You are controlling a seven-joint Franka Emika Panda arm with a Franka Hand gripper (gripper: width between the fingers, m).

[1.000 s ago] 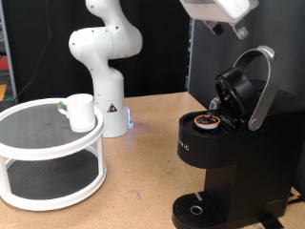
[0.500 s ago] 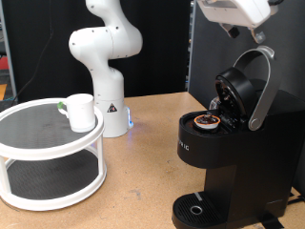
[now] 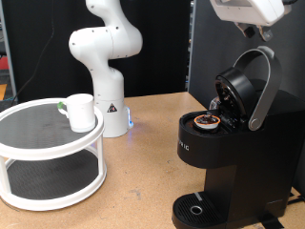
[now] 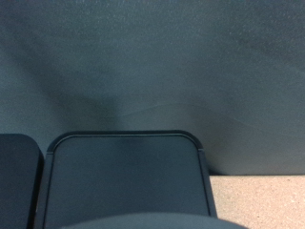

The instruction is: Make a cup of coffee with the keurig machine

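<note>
Claw point(image 3: 254, 31) at the exterior view's top right corner, partly cropped by the frame edge; both finger tips visible under the white hand housing. Shifted rightward and slightly down across the last second, now above the silver-grey lid handle point(image 3: 264, 86). Released or clenched: cannot tell. Nothing seen between the fingers. Wrist view of no help here: only a dark back panel point(image 4: 152, 67), a dark rounded-corner slab point(image 4: 124, 181) and a strip of tabletop point(image 4: 257, 202); no fingers in it.

Meaning for the task, as a judgement: hand moving over the raised lid, not contacting it yet. Nothing else altered over that second.

Keurig machine point(image 3: 229, 172) at the exterior view's right, lid open and tilted back, handle arched upward. Coffee pod point(image 3: 207, 121) seated in the holder, brown top showing, so pod loading appears done. Drip base point(image 3: 195, 208) bare, no mug under the spout.

Cup point(image 3: 80, 111) well apart, at the exterior view's left, upright on the top tier of a round two-tier white stand point(image 3: 57, 153), near its right rim.

Room: open tabletop point(image 3: 143, 181) between stand and machine. Arm base point(image 3: 105, 67) behind that gap. Tight spots: dark panel right behind the machine, raised handle directly under the claw, stand rim around the cup.
</note>
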